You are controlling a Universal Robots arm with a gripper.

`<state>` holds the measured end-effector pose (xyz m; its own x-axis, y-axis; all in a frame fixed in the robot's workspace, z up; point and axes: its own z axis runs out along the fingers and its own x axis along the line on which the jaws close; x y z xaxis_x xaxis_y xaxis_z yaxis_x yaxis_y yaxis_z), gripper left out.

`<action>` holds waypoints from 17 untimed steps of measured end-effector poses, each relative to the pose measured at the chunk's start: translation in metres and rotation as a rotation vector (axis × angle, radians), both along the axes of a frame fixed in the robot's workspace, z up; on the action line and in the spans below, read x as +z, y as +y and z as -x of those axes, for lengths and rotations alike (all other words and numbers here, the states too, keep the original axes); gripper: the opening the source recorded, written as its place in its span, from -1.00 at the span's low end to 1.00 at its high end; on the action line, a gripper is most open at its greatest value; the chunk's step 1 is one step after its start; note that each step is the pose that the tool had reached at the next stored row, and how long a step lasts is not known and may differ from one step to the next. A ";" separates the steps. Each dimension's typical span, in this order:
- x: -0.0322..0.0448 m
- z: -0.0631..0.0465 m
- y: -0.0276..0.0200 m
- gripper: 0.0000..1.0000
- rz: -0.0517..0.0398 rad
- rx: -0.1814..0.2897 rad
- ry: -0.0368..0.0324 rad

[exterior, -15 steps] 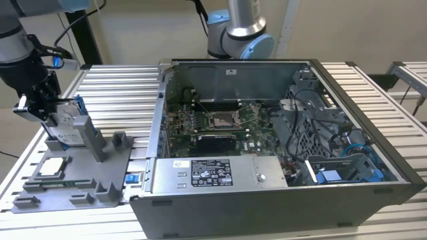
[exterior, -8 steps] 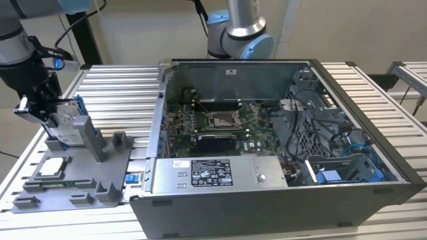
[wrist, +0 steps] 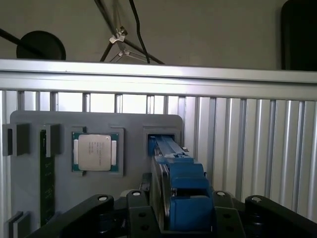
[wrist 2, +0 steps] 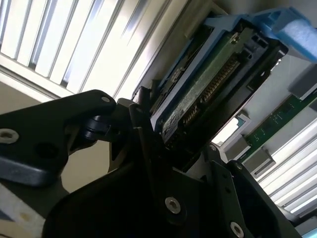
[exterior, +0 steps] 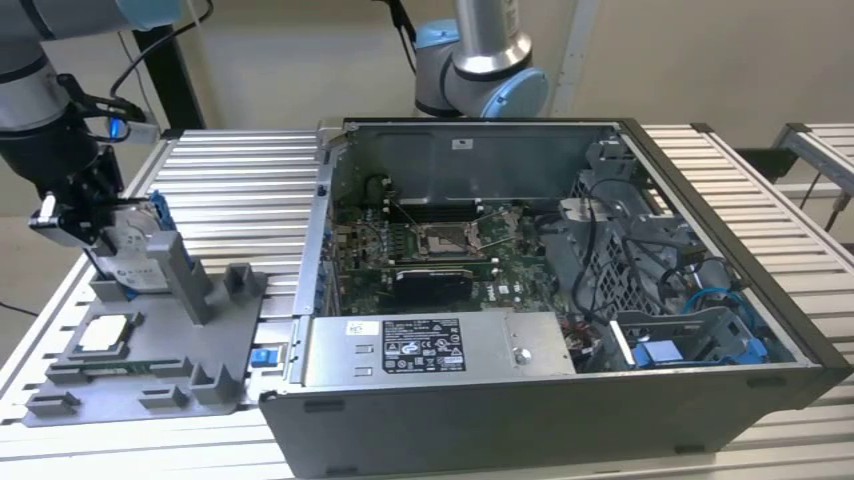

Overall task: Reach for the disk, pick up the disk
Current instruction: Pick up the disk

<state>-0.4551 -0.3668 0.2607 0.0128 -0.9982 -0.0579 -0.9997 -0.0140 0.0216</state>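
The disk (exterior: 135,243) is a silver-grey drive in a bright blue frame. It stands on edge in a slot of the grey fixture plate (exterior: 154,345) at the exterior view's left. My gripper (exterior: 104,222) has come down over its upper end. In both wrist views the disk (wrist: 179,184) (wrist 2: 208,84) runs between the black fingers (wrist: 142,214), which stand open at its two sides. The disk's lower end sits in the slot (wrist: 161,140) of the plate. The gripper is open around the disk.
A small square silver chip (wrist: 95,152) and a green memory stick (wrist: 46,174) lie in pockets of the same plate. An open computer case (exterior: 534,300) stands close at the exterior view's right. A second arm (exterior: 481,60) rises behind it. The ribbed metal table (exterior: 240,190) ends just beyond the plate.
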 end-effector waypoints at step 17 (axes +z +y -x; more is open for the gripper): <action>0.0000 0.000 0.0000 -1.00 -0.0014 0.000 0.0000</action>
<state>-0.4551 -0.3668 0.2607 0.0128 -0.9982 -0.0594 -0.9997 -0.0141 0.0215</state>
